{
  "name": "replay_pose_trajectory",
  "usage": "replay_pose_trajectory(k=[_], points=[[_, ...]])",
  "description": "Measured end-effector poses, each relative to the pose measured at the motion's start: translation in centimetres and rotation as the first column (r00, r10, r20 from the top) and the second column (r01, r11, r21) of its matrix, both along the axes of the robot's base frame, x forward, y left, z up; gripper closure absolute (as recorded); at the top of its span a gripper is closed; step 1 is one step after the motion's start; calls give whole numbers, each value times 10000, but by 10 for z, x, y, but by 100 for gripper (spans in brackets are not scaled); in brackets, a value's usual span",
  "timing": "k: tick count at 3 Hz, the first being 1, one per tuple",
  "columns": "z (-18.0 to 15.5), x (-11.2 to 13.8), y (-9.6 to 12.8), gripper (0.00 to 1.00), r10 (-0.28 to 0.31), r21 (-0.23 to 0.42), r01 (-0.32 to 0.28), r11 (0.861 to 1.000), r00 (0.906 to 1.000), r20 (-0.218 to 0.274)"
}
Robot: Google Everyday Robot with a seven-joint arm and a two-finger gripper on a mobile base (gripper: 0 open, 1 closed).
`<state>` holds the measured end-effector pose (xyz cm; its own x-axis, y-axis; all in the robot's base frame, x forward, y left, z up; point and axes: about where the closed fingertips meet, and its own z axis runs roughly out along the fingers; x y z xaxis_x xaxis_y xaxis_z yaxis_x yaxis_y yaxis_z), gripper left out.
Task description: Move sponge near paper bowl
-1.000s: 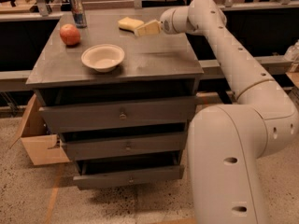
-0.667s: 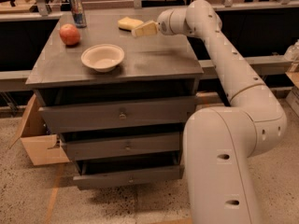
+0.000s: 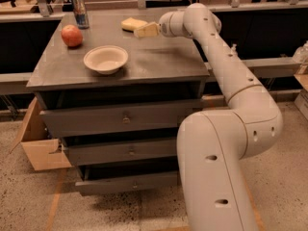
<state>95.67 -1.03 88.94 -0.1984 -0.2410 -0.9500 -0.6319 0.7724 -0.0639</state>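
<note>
The sponge (image 3: 132, 23), a pale yellow block, lies on the far part of the grey cabinet top (image 3: 159, 61). The paper bowl (image 3: 106, 59), cream and shallow, sits nearer the front left of the top. My gripper (image 3: 144, 31), a yellowish wedge at the end of the white arm, is just right of the sponge and close to its near edge. I cannot tell whether it touches the sponge.
A red apple (image 3: 71, 35) sits left of the bowl. A drink can (image 3: 80, 11) stands at the back left corner. The cabinet has several drawers (image 3: 126, 118). A cardboard box (image 3: 36, 146) sits on the floor at the left.
The view has not shifted. The gripper has moved a little left toward the sponge. The sponge, bowl and apple have not moved.
</note>
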Motion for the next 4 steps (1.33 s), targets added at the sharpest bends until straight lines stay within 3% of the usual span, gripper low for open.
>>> replay_pose_trajectory(k=[1,2,3,4], points=[[6,4,2,0,-134,853,138,9963,9999,-57],[15,-1,18,0,383,1385,-394,9896,9992,105],[17,-7,26,0,533,941,-531,9941,9986,8],[1,-13,16,0,239,141,-234,9996,9990,-381]])
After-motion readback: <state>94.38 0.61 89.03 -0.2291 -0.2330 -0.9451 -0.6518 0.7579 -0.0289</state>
